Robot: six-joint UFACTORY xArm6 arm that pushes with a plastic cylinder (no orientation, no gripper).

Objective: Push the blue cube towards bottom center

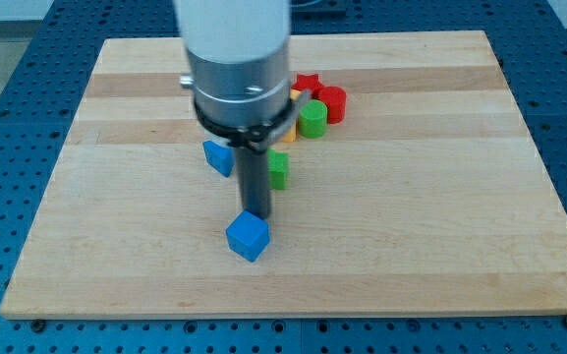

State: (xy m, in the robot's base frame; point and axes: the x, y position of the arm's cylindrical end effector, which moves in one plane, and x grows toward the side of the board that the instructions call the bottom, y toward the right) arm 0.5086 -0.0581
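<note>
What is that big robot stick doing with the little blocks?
It is a robot arm with a dark rod. My tip sits right at the top edge of the blue cube, ready to slide it toward the bottom middle of the wooden board. Behind the rod are another blue block and a green block. Farther up sits a cluster with a green cylinder and red blocks.

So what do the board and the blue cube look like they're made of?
The board looks like pale wood with a smooth finish: lengthwise strips and grain lines show. The blue cube looks like solid-coloured painted wood or plastic, matte with no glare; I cannot tell which. My tip sits at its top edge.
</note>
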